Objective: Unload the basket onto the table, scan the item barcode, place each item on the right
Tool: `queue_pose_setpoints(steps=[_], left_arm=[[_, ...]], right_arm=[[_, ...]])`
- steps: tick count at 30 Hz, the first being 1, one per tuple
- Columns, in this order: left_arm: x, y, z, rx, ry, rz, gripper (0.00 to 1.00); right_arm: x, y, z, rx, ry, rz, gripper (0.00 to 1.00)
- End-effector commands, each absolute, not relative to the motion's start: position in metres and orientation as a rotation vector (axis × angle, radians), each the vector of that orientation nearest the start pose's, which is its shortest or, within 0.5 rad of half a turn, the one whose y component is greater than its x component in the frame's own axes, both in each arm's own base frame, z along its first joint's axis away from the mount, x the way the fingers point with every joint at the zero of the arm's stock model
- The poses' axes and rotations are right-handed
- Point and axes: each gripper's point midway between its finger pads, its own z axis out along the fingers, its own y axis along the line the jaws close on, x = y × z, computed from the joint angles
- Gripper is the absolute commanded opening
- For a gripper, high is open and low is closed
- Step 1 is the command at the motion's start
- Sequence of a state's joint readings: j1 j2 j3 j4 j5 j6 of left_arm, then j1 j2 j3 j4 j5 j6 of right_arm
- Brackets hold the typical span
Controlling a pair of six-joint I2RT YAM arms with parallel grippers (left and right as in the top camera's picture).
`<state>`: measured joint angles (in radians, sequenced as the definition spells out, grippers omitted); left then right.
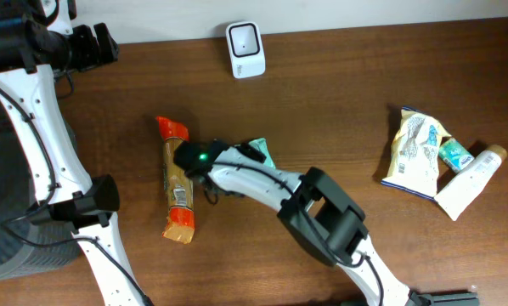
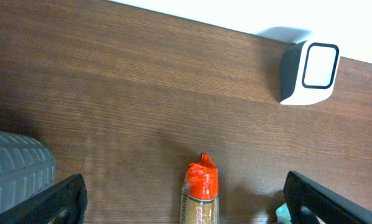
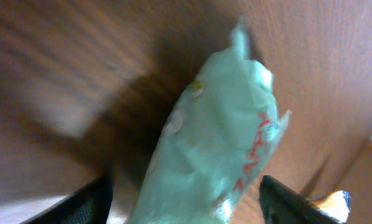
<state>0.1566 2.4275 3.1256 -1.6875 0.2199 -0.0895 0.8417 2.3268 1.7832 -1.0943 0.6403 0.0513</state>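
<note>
- The mint-green packet [image 3: 217,143] fills the right wrist view; it is blurred, and its red print cannot be read.
- The right gripper [image 3: 186,200] has its jaws parted, one dark fingertip [image 3: 93,199] on each side of the packet with a gap showing; the lower part of each is cut off by the frame edge.
- From overhead only a corner of that packet [image 1: 261,154] shows on the tabletop [image 1: 339,93], near the middle; the right arm covers the rest.
- No barcode can be made out on the packet in any view.
- The barcode scanner [image 1: 244,49] stands at the far edge of the tabletop, well apart from the packet.
- A snack bar [image 1: 177,183] with orange ends lies just left of the right arm's wrist; the left wrist view catches only its far orange end [image 2: 201,185] and part of its body.
- The left gripper [image 2: 185,200] has its jaws wide open and holds nothing; only the fingertips [image 2: 61,200] show at the bottom corners.
- A grey ribbed object [image 2: 18,171] at the lower left of that view is cut off and cannot be identified.
- On the right side of the tabletop, a crinkled snack bag [image 1: 415,151], a small teal packet [image 1: 454,155] and a white tube [image 1: 471,180] lie in a touching cluster.
</note>
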Motion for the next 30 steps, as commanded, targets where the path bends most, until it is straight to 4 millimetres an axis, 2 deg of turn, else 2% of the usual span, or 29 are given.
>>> queue_pose_setpoints(steps=[1,2,4,5,8,9,11,12,13,16,19,21,23,24,25,26,27,29,30], left_arm=[[0.500,0.043,0.292,-0.211,2.525,-0.246,0.99],[0.500,0.043,0.292,-0.211,2.525,-0.246,0.99],[0.500,0.043,0.292,-0.211,2.525,-0.246,0.99],[0.500,0.043,0.292,-0.211,2.525,-0.246,0.99],[0.500,0.043,0.292,-0.211,2.525,-0.246,0.99],[0.500,0.043,0.292,-0.211,2.525,-0.246,0.99],[0.500,0.043,0.292,-0.211,2.525,-0.246,0.99],[0.500,0.043,0.292,-0.211,2.525,-0.246,0.99],[0.500,0.043,0.292,-0.211,2.525,-0.246,0.99],[0.500,0.043,0.292,-0.211,2.525,-0.246,0.99],[0.500,0.043,0.292,-0.211,2.525,-0.246,0.99],[0.500,0.043,0.292,-0.211,2.525,-0.246,0.99],[0.500,0.043,0.292,-0.211,2.525,-0.246,0.99],[0.500,0.043,0.292,-0.211,2.525,-0.246,0.99],[0.500,0.043,0.292,-0.211,2.525,-0.246,0.99],[0.500,0.043,0.292,-0.211,2.525,-0.246,0.99],[0.500,0.043,0.292,-0.211,2.525,-0.246,0.99],[0.500,0.043,0.292,-0.211,2.525,-0.246,0.99],[0.500,0.043,0.292,-0.211,2.525,-0.246,0.99]], right_arm=[[0.385,0.209,0.008,-0.939,2.667,-0.907,0.16],[0.385,0.206,0.005,-0.926,2.704,-0.876,0.06],[0.381,0.210,0.010,-0.928,2.761,-0.787,0.04],[0.376,0.218,0.020,-0.933,2.791,-0.707,0.04],[0.357,0.253,0.080,-1.020,2.879,-0.266,0.04],[0.348,0.266,0.100,-1.060,2.894,-0.052,0.04],[0.333,0.285,0.119,-1.119,2.899,0.405,0.04],[0.328,0.291,0.123,-1.149,2.885,0.648,0.04],[0.326,0.290,0.122,-1.139,2.883,0.811,0.04],[0.328,0.279,0.098,-1.076,2.909,1.061,0.04],[0.339,0.256,0.057,-0.999,2.995,0.998,0.05],[0.350,0.245,0.042,-0.936,3.038,0.903,0.10],[0.363,0.223,0.022,-0.869,3.101,0.727,0.13],[0.365,0.217,0.017,-0.858,3.118,0.693,0.16],[0.366,0.211,0.013,-0.847,3.130,0.668,0.29],[0.370,0.202,0.011,-0.829,3.139,0.630,0.63],[0.376,0.195,0.011,-0.811,3.139,0.600,0.77],[0.393,0.181,0.022,-0.742,3.115,0.595,0.78],[0.404,0.176,0.031,-0.716,3.091,0.593,0.73]])
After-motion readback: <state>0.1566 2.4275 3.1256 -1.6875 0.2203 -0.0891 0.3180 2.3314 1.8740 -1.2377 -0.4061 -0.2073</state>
